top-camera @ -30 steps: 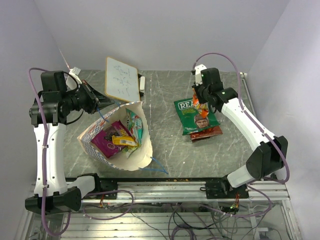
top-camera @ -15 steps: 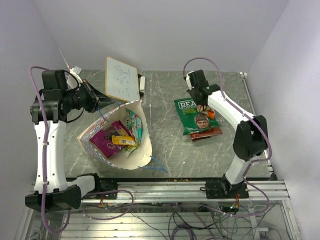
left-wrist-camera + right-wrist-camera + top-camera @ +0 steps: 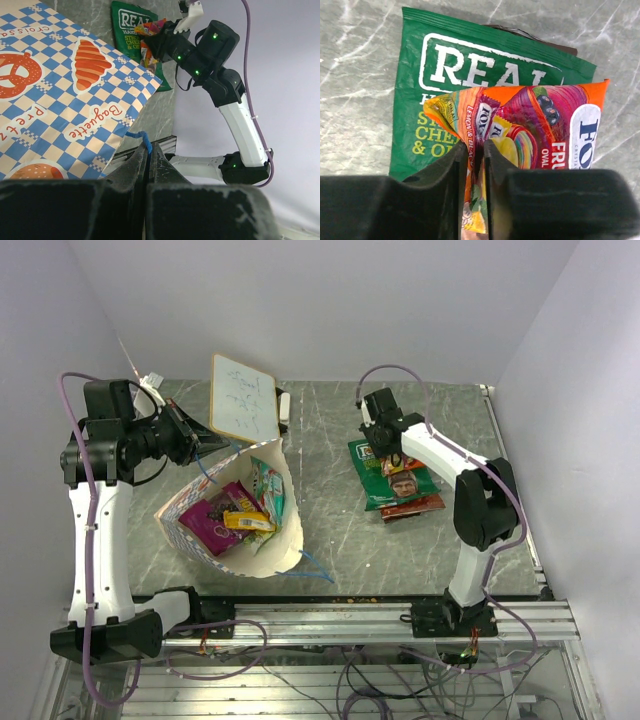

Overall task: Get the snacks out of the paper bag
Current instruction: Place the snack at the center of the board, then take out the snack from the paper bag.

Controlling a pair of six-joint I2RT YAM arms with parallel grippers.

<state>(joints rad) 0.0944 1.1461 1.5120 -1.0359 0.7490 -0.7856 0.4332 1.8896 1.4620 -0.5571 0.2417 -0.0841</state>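
Several snacks [image 3: 235,515] lie inside the paper bag [image 3: 288,540] on the left of the table [image 3: 330,510]. One orange-red packet [image 3: 535,120] is pinched in the right gripper [image 3: 476,150], its arm reaching far and angled down over the green packet [image 3: 435,100]. On the raised left arm, the left gripper [image 3: 149,150] nips the blue cord handle [image 3: 143,137].

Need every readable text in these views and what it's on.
"REAL": green packet; the lines below it are half hidden.
"Baguette", "Pretz…", "Croissa…": paper bag, the last two cut off.
"LEMON & BLAC…", "FO…", "FRU…", "OVAL": orange packet, partly cut off.
White board: scribbles, too small to read.
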